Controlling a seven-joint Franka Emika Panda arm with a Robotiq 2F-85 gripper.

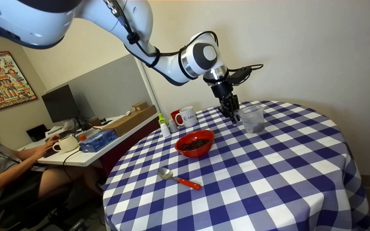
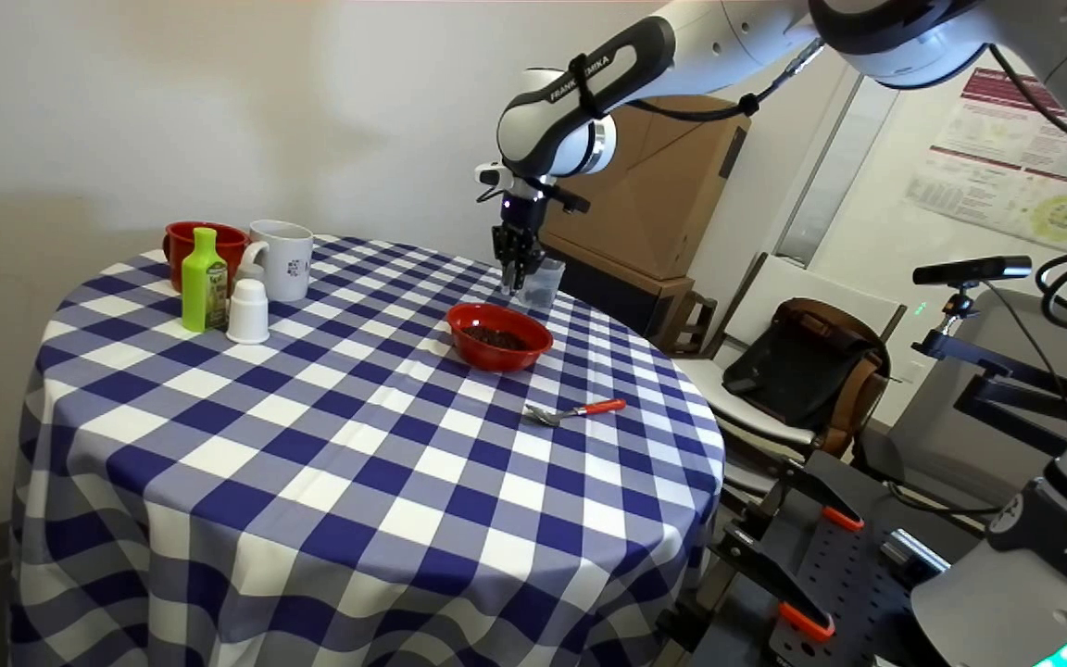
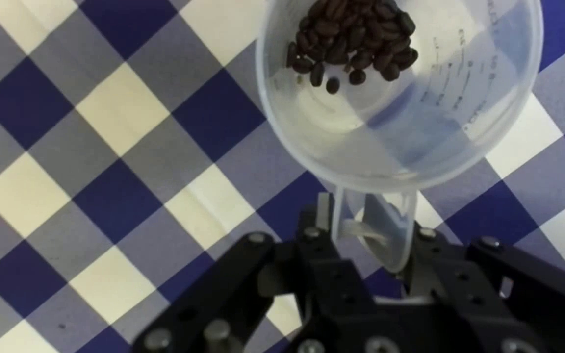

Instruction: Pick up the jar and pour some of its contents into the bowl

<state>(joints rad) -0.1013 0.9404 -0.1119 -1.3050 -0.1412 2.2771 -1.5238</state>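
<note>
Beans (image 1: 194, 144) in the bowl (image 1: 194, 154), others in the jar (image 1: 251, 116): some pouring likely done. Handle (image 3: 393, 238) pinched between fingers (image 3: 322, 214), apart from the bowl; only setting down or release probably left.

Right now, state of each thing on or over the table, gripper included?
Jar: holding dark beans, heaped at one side; lifted or not unclear
Gripper: shut on the jar's handle
Bowl: upright, dark pieces inside
Spoon: lying down, unheld
White mug: upright, contents hidden
Red mug: upright, partly hidden
Green bottle: upright
Small white container: standing
Small grey container: standing, partly hidden
</note>
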